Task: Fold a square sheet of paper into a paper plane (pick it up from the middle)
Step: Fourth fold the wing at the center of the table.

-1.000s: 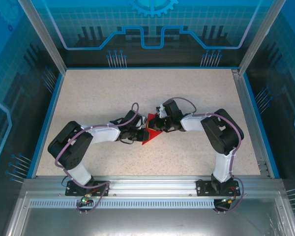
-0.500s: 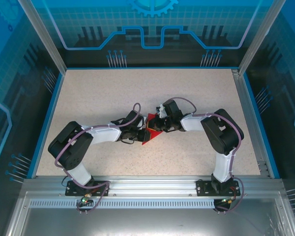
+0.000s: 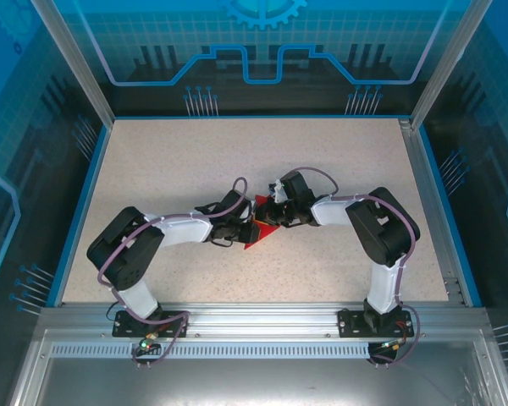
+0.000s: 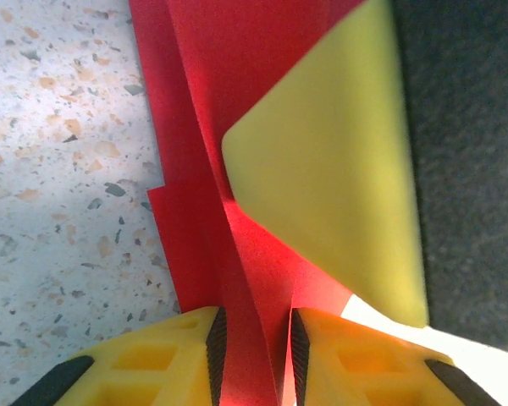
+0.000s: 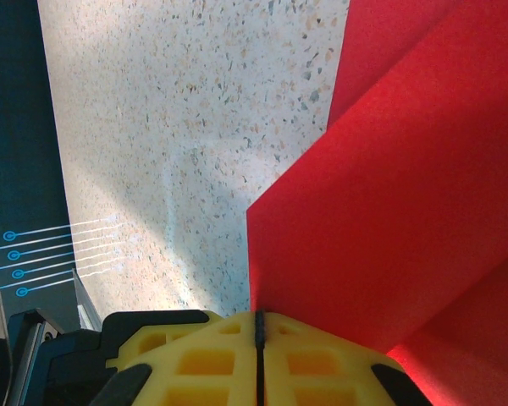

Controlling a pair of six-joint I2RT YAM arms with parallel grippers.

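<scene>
Meeting at the middle of a speckled table [image 3: 169, 161] inside a blue-panelled enclosure [image 3: 262, 51], two robot arms close in from either side on a red sheet of paper [image 3: 261, 233]. The left arm [image 3: 165, 230] stretches across from its base on the aluminium rail [image 3: 254, 326]. The right arm [image 3: 381, 224] bends over from the opposite end of the rail. The paper, already part-folded into overlapping panels, lies on the tabletop between the two wrists, one pointed corner sticking out toward the near edge.

The right gripper [image 5: 256, 326] is clamped tight, its yellow fingers pressed together with no gap, and a flat red panel runs out from the seam between them. A second layer of paper lies beneath that panel, with bare table to its left.

The left gripper [image 4: 252, 338] straddles a raised crease in the paper. Its dark pads [image 4: 216, 338] stand a narrow way apart with the red ridge running up between them; whether they actually pinch it cannot be told. Just beyond them a smooth yellow wedge [image 4: 330, 186] overlaps the paper, beside a stepped edge where one layer ends over another.
</scene>
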